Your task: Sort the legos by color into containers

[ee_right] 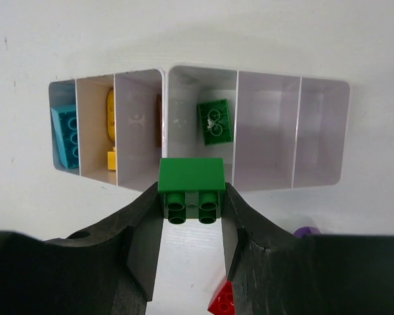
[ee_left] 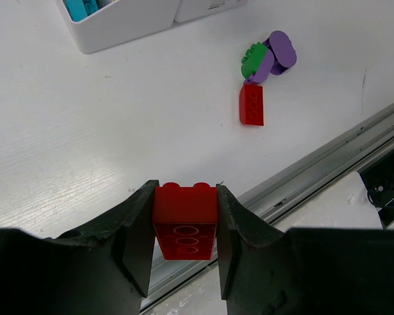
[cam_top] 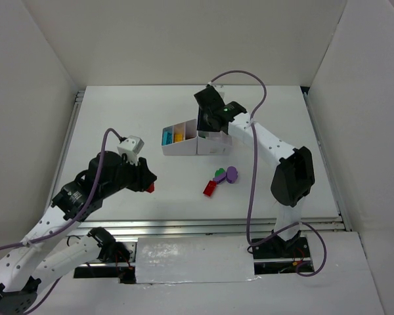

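My left gripper is shut on a red lego and hangs above the table's near left part. My right gripper is shut on a green lego and hovers over the near rim of the white containers, in front of the compartment that holds another green lego. A light blue lego and a yellow one lie in the left compartments. On the table lie a red lego, a green one and a purple one, close together.
White walls enclose the table on three sides. A metal rail runs along the near edge. The two right-hand compartments show nothing inside. A thin orange sliver shows behind a divider.
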You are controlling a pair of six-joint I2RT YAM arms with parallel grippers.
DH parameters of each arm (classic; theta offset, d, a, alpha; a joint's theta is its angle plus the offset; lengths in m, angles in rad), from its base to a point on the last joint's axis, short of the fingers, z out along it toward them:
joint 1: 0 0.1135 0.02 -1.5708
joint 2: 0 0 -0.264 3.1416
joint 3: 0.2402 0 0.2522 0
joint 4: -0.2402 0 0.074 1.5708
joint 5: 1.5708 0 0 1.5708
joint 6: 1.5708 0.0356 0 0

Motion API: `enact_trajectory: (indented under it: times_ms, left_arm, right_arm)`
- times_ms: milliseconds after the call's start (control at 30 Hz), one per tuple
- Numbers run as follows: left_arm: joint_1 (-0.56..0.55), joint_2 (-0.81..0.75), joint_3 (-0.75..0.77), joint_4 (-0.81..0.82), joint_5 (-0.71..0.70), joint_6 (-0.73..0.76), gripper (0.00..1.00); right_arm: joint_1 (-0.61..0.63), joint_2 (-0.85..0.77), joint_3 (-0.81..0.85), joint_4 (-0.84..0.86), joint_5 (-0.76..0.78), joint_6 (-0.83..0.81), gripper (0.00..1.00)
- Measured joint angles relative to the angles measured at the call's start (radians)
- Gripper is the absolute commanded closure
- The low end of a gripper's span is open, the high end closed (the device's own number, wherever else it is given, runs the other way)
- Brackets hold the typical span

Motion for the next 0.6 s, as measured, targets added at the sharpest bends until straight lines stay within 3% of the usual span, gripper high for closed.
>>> enact_trajectory:
  times_ms: [200, 367, 400, 500, 600]
  left_arm:
    - [0.000, 0.000, -0.003, 0.002, 0.020, 0.016, 1.00]
    - [0.000, 0.000, -0.003, 0.002, 0.021, 0.019, 1.00]
    - [0.000, 0.000, -0.003, 0.002, 0.021, 0.019, 1.00]
    - [0.000, 0.000, -0.003, 0.002, 0.022, 0.019, 1.00]
    - [0.000, 0.000, -0.003, 0.002, 0.025, 0.019, 1.00]
  right_arm:
    - [-0.013, 0.048, 0.046, -0.006, 0.001, -0.015, 0.72]
    - [-0.019, 0.085, 0.060, -0.008, 0.000, -0.020, 0.60]
    - [-0.019, 0.090, 0.060, -0.008, 0.000, -0.022, 0.53]
    - [-0.020, 0.100, 0.069, -0.010, -0.002, -0.023, 0.51]
    - [-0.020, 0.101, 0.071, -0.009, -0.007, -0.025, 0.41]
